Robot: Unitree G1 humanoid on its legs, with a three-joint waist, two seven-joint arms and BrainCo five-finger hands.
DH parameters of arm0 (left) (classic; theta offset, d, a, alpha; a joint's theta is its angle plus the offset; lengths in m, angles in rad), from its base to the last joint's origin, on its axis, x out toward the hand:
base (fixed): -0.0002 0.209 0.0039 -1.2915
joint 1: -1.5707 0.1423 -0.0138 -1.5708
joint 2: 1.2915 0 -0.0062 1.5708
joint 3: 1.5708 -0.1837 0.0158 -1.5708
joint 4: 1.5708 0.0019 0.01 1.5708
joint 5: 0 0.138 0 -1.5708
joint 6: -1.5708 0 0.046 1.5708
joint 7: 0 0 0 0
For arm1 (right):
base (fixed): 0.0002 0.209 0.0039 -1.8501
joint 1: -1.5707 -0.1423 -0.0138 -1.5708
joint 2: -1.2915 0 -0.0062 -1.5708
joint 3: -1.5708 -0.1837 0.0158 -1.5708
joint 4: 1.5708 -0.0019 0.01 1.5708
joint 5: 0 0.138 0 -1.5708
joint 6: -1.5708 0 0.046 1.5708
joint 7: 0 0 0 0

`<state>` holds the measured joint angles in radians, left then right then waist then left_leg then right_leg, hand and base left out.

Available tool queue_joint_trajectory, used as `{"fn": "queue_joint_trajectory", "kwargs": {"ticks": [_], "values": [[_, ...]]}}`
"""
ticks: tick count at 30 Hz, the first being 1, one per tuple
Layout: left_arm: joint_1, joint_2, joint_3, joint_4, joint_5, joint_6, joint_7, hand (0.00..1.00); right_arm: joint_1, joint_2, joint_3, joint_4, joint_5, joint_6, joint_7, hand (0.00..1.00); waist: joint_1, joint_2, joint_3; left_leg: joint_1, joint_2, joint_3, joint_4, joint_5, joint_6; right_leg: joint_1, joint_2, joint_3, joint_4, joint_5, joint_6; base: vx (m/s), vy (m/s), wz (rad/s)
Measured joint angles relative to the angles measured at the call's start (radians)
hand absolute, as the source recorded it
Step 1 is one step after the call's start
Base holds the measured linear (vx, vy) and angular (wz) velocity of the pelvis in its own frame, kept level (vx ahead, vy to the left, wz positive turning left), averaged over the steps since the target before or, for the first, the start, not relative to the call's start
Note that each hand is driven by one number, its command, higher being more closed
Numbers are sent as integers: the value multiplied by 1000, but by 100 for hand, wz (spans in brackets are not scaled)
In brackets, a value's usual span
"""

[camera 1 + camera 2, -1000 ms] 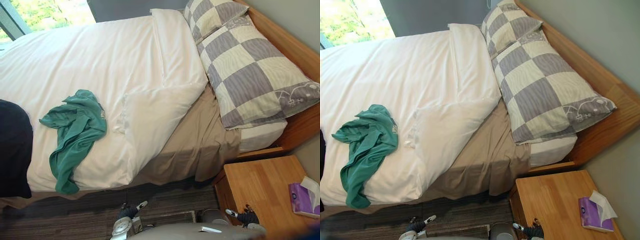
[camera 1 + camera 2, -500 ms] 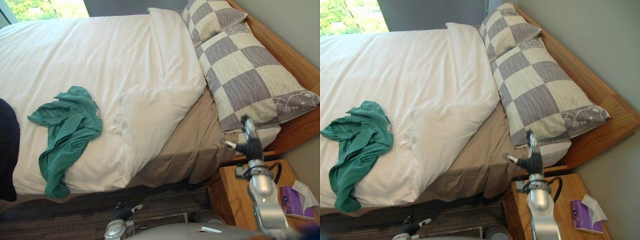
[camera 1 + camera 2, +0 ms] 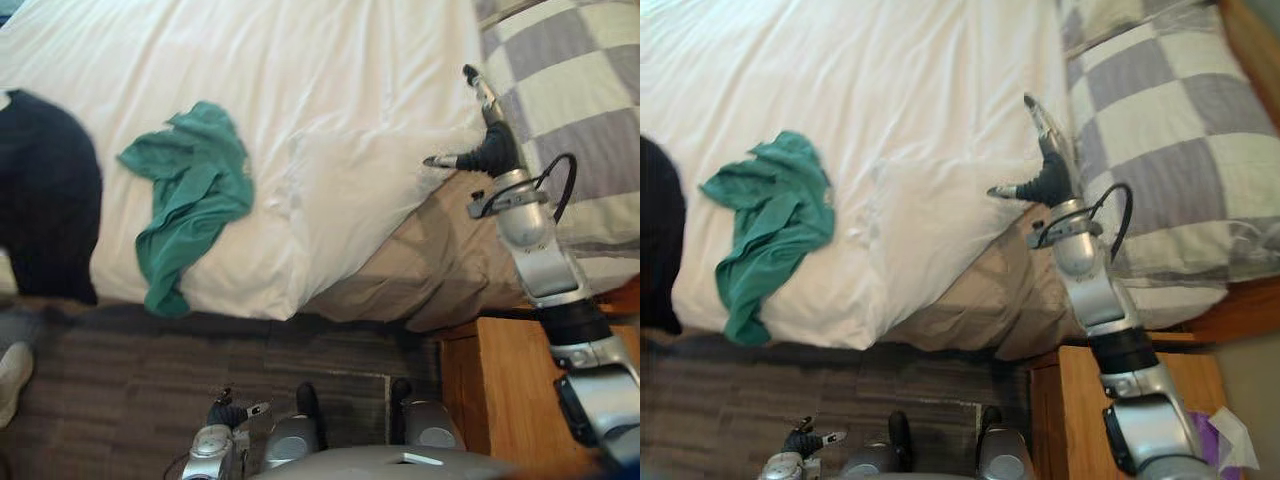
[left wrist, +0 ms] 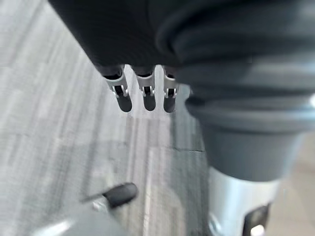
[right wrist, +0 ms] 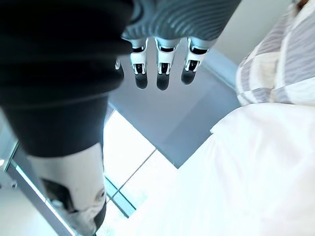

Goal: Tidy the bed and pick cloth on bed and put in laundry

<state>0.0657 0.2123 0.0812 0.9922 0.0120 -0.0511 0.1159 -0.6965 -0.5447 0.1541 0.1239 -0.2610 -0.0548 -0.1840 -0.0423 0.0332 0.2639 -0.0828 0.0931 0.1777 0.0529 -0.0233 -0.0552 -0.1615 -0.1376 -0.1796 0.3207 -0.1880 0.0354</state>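
Holding right hand [image 3: 490, 152] released, fingers straight, grasping nothing, just over tip of folded-back duvet corner [image 3: 350, 195]. Sitting just beyond that corner, checked pillow [image 3: 585, 75]. Hanging left hand [image 3: 228, 415] relaxed and empty, well apart from duvet corner, down by floor [image 3: 130, 400]. Lying crumpled near duvet corner on side away from pillow, green cloth [image 3: 190, 190], untouched. Judging task barely beginning: duvet needing smoothing, cloth awaiting pickup, laundry drop pending.

Open white duvet [image 3: 300, 60] between green cloth [image 3: 190, 190] and checked pillow [image 3: 580, 110]; dark bundle [image 3: 45, 190] blocks far left.
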Motion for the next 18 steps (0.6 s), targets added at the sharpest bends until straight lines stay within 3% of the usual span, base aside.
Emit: {"fn": "queue_joint_trajectory", "kwargs": {"ticks": [7, 10, 15, 18], "values": [[-7, 32, -17, -52, -1, -17, -6, 0, -206, -63, 43, 105, 0, 7, -21, 0, 10, 16, 45, -74, -39, -10, -21, 40, 19, -77, -41, 0, 51, -17, 10, -90, 46, 24], [-14, 56, -43, -93, -1, -20, -8, 0, -217, -79, 62, 140, 0, 7, -21, 0, 32, 29, 56, -77, -45, -10, -49, 56, 22, -88, -46, 0, 44, -10, 19, -29, 35, 5], [-25, 52, -120, -356, -2, -47, -8, 0, -348, -84, 93, 297, -3, 29, -23, 0, 49, 83, 109, -137, -56, -20, -44, 81, 27, -141, -59, -3, 43, 15, 27, 9, 37, 15], [-46, 48, -121, -387, -4, -52, -9, 0, -359, -81, 93, 304, -33, 30, -25, 0, 60, 97, 143, -168, -54, -19, -27, 81, 27, -154, -58, -2, 42, 22, 27, 19, 15, 13]]}}
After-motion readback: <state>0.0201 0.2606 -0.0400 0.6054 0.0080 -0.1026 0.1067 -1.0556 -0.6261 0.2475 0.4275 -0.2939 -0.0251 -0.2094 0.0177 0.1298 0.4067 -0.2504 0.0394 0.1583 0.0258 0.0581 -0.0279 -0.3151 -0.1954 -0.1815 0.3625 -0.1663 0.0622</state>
